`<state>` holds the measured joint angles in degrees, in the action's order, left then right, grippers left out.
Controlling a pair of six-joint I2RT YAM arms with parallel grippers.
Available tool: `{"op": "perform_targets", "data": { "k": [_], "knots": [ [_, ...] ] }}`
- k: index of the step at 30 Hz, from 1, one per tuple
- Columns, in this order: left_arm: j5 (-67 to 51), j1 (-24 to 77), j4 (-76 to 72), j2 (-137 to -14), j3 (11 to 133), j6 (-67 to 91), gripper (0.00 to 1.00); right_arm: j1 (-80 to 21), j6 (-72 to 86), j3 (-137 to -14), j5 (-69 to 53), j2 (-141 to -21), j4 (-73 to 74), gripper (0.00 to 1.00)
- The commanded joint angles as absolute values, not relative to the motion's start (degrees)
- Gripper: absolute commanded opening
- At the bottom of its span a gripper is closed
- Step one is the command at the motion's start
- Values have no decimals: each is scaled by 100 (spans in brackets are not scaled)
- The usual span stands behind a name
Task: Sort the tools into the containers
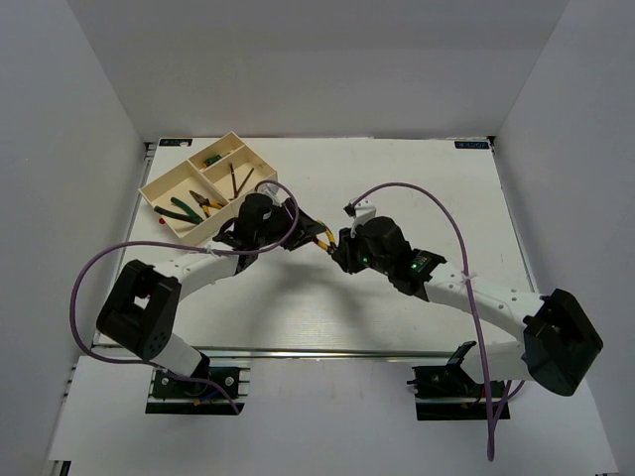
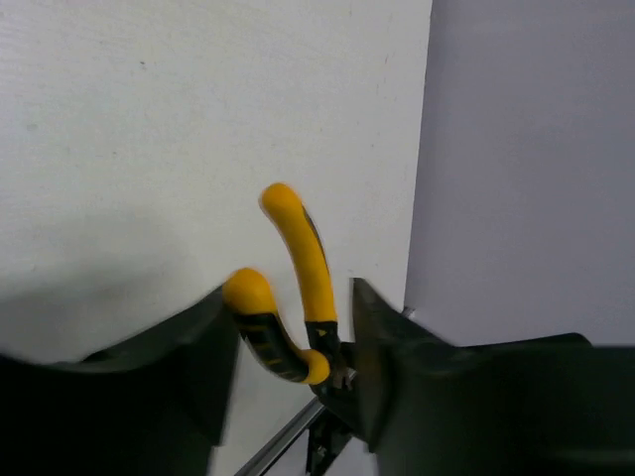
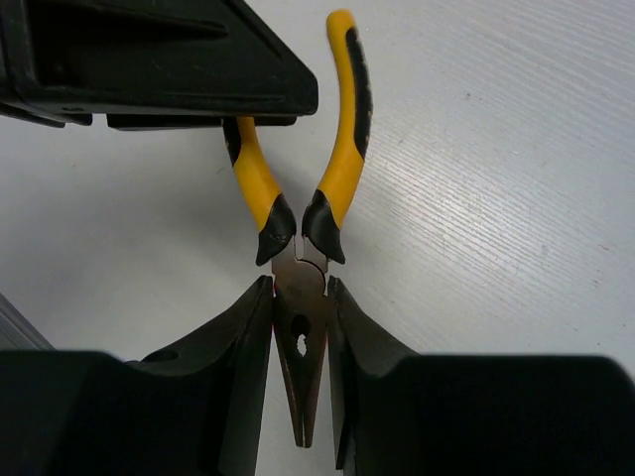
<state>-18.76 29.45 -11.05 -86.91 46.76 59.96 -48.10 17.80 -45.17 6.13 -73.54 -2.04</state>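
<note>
One cream tray (image 1: 184, 164) far left, three compartments. The long one holds one green-handled pliers (image 1: 182, 211) and one yellow-handled pliers (image 1: 208, 204). One small section has two dark rods (image 1: 236, 179), the other one green piece (image 1: 211, 159). Mid-table (image 1: 417, 198), a third tool: the held pliers (image 3: 342, 169), yellow handles. Left gripper (image 1: 300, 224) straddles its handles; gripping or not, cannot tell. Right gripper (image 3: 300, 288) is clamped on its metal nose.

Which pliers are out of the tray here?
The yellow-handled pliers gripped by their nose in the right gripper, mid-table; the green-handled pliers and the other yellow pair lie in the tray.
</note>
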Motion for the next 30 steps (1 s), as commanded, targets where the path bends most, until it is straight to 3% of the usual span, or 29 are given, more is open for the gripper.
{"op": "perform_targets", "data": {
  "k": [1, 5, 7, 9, 10, 11, 12, 16, 21, 30],
  "knots": [
    [-2065, 3049, -1616, -8719, 4773, 6240, 49, -4843, 1846, -4509, 554, -7146, -791, 0],
    [-2223, 3103, -1705, -8815, 4781, 6337, 9, -4843, 1863, -4448, 536, -7102, -861, 0],
    [-2241, 3103, -1740, -8798, 4746, 6337, 0, -4860, 1855, -4430, 554, -7084, -870, 0],
    [-2233, 3103, -1784, -8745, 4641, 6328, 0, -4834, 1855, -4412, 589, -7049, -861, 0],
    [-2224, 3103, -1793, -8710, 4615, 6319, 0, -4825, 1854, -4395, 632, -7031, -853, 6],
    [-2224, 3103, -1784, -8684, 4606, 6293, 0, -4834, 1872, -4377, 676, -7014, -844, 14],
    [-2224, 3033, -1723, -8640, 4605, 6276, 0, -4825, 1855, -4351, 729, -6953, -835, 32],
    [-2040, 2918, -1337, -8465, 4719, 5996, 0, -4799, 1829, -4254, 843, -6812, -765, 60],
    [-1495, 2690, -468, -8271, 5106, 5494, 0, -4799, 1767, -4140, 1081, -6636, -484, 70],
    [-1239, 1241, 579, -7937, 5581, 4466, 0, -4773, 1600, -3472, 1529, -5951, -220, 76]
  ]
}}
